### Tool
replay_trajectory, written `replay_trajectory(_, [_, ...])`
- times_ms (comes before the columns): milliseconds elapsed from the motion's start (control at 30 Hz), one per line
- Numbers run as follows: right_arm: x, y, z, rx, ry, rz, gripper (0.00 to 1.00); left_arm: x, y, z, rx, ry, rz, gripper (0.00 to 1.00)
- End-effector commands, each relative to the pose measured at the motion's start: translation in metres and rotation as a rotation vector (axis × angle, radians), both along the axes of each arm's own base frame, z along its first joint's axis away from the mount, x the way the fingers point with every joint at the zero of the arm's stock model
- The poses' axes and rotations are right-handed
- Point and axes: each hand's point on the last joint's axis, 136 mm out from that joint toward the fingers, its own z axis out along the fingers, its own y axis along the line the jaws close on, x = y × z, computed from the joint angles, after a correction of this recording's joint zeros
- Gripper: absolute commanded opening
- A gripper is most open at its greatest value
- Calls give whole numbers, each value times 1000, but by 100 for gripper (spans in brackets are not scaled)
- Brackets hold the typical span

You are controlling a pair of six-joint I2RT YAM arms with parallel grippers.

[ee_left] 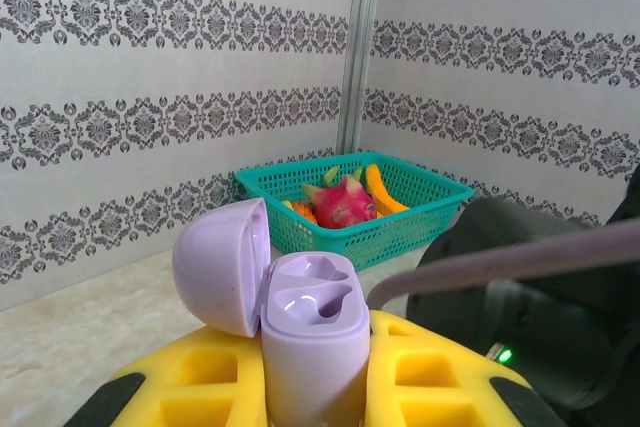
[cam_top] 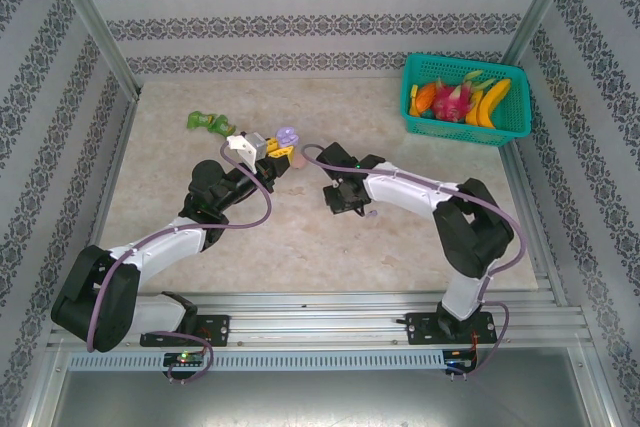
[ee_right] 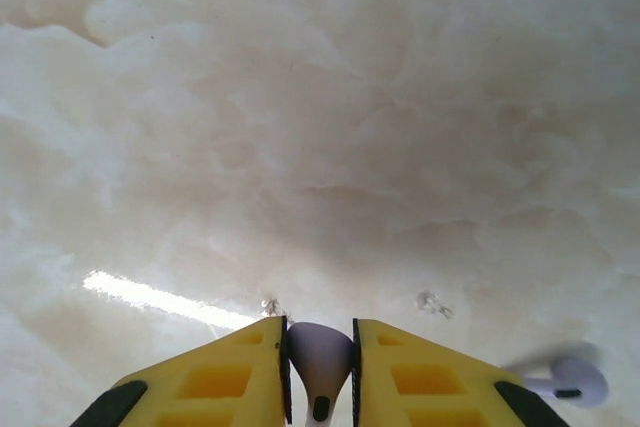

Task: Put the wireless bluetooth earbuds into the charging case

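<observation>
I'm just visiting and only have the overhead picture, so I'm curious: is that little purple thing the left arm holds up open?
Observer: Yes. The left wrist camera shows the lilac charging case upright in the left gripper, lid open, both sockets empty.
Operator: And on the right, anything carried?
Observer: The right gripper pinches a lilac earbud.
Operator: Any other earbuds?
Observer: A second lilac earbud lies on the table nearby.
</observation>
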Motion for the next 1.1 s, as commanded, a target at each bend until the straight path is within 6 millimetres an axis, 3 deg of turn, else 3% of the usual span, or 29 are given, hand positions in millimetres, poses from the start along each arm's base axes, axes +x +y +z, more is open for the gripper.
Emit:
replay_trajectory(0, [-2,-15,16,-9,-45,-42,20,0,6,18,-21,-50,17,0])
replay_trajectory(233, [-1,-36,58,59,-140,-93,20,0,4,17,-14,-47,7,0])
replay_trajectory(467, [7,-50,129,176,-297,-111,20,-4,-10,11,21,-16,-84,0])
replay_trajectory(767, [19,-33,239,349,-527,-23,21,-13,-37,12,45,-10,-241,0])
replay_trajectory(933, [18,-21,286,461,-635,24,22,-14,-48,16,62,-44,-257,0])
replay_trajectory(1067, [12,-11,313,540,-710,79,22,-12,-59,17,101,-90,-240,0])
